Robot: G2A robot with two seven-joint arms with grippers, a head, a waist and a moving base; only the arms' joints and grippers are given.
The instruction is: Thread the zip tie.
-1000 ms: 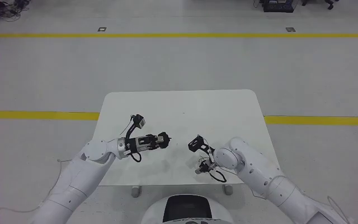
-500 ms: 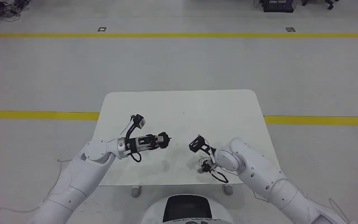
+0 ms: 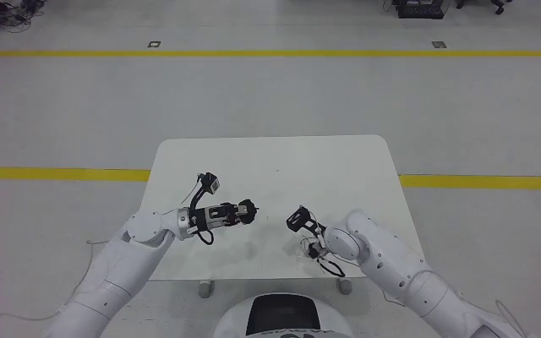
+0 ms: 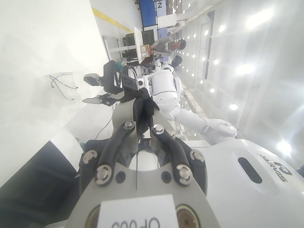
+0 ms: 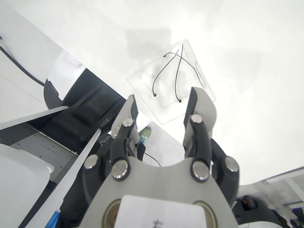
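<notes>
Left claw [image 4: 143, 98] clamps zip tie [image 4: 136, 167] (thin black strand); right claw [image 5: 163, 97] gapes empty.

The zip tie [image 4: 137, 172] is a hair-thin black line. Its forward end vanishes between the left claw's [image 4: 143, 110] pressed-together pads [image 4: 148, 106], where it seems pinched, so any length beyond them is hidden. From above it is too small to tell. In the clear tray [image 5: 163, 116], one spare tie [image 5: 198, 72] slips behind a right claw [image 5: 161, 105] finger [image 5: 201, 105].
</notes>
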